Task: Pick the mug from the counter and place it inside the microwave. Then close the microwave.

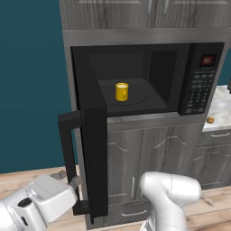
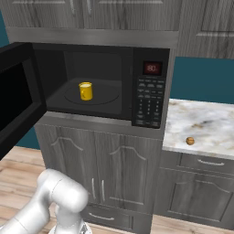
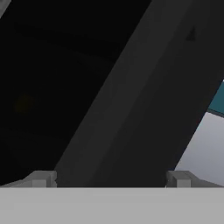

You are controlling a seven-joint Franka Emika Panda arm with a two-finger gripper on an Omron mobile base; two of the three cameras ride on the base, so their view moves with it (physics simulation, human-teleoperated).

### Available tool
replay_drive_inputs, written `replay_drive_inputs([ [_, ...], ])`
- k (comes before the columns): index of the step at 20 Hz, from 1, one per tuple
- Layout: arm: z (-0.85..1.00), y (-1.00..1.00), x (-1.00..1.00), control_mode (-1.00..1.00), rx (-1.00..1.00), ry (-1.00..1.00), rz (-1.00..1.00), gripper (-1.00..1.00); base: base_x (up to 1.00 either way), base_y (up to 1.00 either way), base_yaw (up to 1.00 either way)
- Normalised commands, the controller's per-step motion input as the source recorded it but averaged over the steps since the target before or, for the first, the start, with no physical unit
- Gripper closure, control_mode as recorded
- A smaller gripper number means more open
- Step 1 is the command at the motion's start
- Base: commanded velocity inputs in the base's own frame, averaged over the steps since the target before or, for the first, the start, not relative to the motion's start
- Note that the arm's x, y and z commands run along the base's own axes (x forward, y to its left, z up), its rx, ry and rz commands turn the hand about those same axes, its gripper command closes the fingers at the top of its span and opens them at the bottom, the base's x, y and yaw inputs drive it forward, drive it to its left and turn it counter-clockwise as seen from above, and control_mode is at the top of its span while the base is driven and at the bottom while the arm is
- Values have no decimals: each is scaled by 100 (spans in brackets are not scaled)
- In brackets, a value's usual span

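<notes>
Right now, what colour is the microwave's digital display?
Red, on the microwave panel; clearest in the right base view.

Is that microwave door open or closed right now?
Open. The microwave door swings out toward the camera, leaving the cavity exposed with the yellow mug standing upright inside.

A rendered home kitchen: a built-in black microwave (image 2: 100, 82) among grey woodgrain cabinets (image 2: 114, 173), a marble countertop (image 2: 205, 121), wood floor (image 1: 27, 178).

The small yellow mug (image 1: 122, 91) stands upright on the turntable inside the black microwave (image 2: 151, 91), whose door (image 1: 92, 153) hangs open just before the spread fingers (image 3: 41, 178).
</notes>
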Motion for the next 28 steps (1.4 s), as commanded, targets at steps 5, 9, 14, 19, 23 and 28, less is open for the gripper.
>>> replay_drive_inputs([
  [5, 0, -8, 0, -100, 0, -16, 0, -100, 0, 0, 0],
  [9, 2, -14, 0, -100, 0, -16, 0, -100, 0, 0, 0],
  [14, 4, -21, 0, -100, 0, -1, 0, -100, 0, 0, 0],
  [19, 7, -41, 0, -100, 0, 0, 2, -100, 0, 0, 0],
  [23, 4, -43, 0, -100, 0, 4, 5, -100, 0, 0, 0],
  [28, 4, -44, 0, -100, 0, 6, 7, -100, 0, 0, 0],
])
